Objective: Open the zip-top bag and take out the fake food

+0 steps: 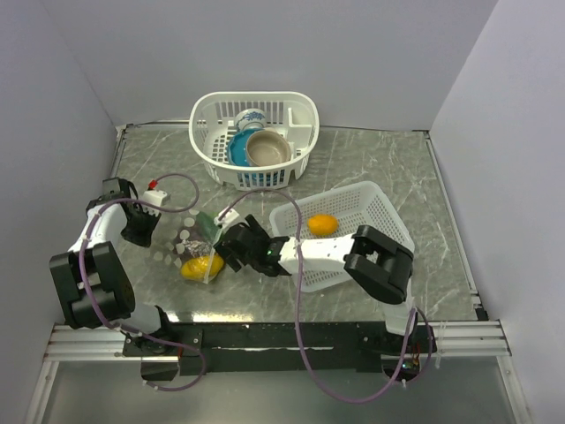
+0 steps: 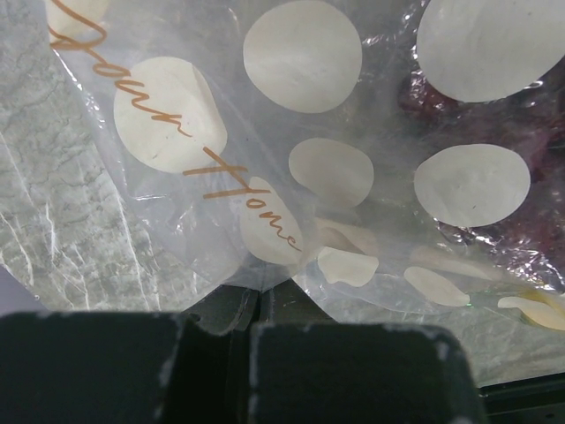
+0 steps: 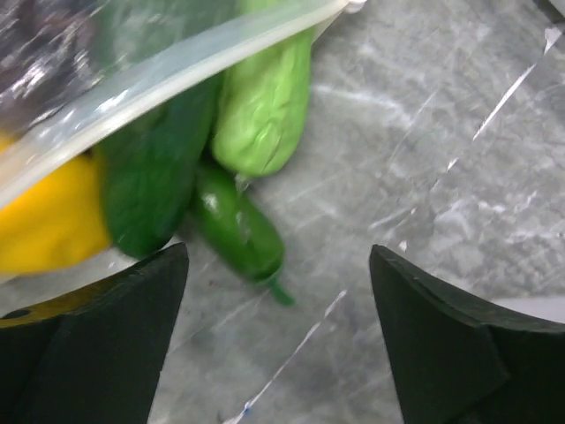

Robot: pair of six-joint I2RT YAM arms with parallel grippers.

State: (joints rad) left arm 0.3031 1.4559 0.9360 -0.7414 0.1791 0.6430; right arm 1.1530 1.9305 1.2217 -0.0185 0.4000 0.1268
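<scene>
In the near basket (image 1: 389, 213) lies an orange (image 1: 322, 224); bag (image 1: 188, 239) holds yellow fruit (image 1: 201, 266), cucumbers (image 3: 261, 106); left gripper (image 2: 252, 332) pinches bag, right gripper (image 3: 278, 258) gapes wide.

The zip-top bag (image 1: 191, 240) lies between left tool (image 1: 144, 230) and right tool (image 1: 229, 250).

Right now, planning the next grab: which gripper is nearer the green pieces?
Right. The right gripper, open, is just before the green pieces; the left gripper holds the zip-top bag at its other end.
</scene>
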